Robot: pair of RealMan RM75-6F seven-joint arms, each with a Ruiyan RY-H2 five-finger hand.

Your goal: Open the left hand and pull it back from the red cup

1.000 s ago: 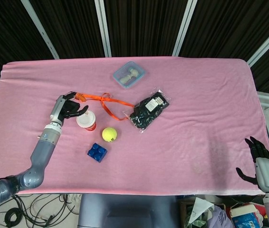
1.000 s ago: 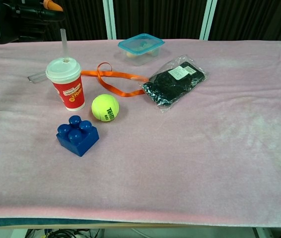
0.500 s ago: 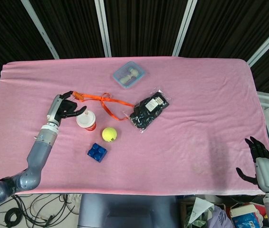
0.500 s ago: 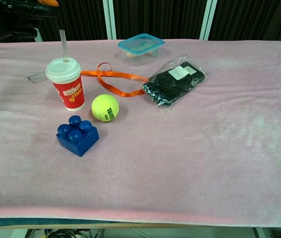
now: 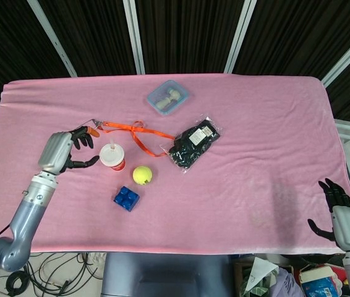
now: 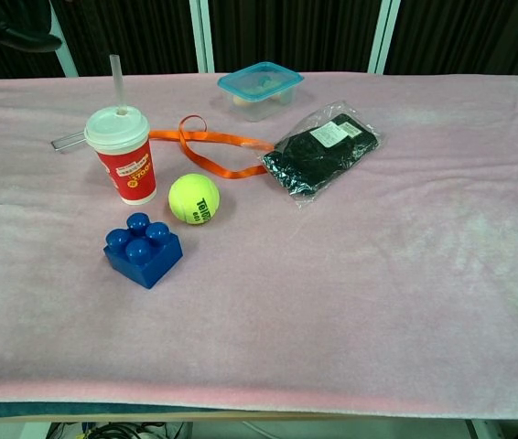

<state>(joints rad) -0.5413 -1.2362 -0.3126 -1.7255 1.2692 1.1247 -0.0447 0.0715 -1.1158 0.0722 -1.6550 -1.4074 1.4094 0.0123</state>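
Observation:
The red cup (image 5: 112, 156) (image 6: 124, 155) with a white lid and straw stands upright on the pink cloth, left of centre. My left hand (image 5: 62, 151) hovers to its left, fingers spread, holding nothing and clear of the cup. In the chest view only a dark edge of the left hand (image 6: 7, 27) shows at the top left corner. My right hand (image 5: 340, 214) hangs open off the table's near right corner, far from everything.
A yellow tennis ball (image 5: 141, 175) and a blue block (image 5: 127, 198) lie near the cup. An orange lanyard (image 5: 135, 132) runs behind it. A black packet (image 5: 193, 144) and a lidded plastic box (image 5: 167, 96) sit further back.
My left hand has drawn back to the left and toward the near edge, away from the cup, and its fingers have spread wider. The cup has stayed put.

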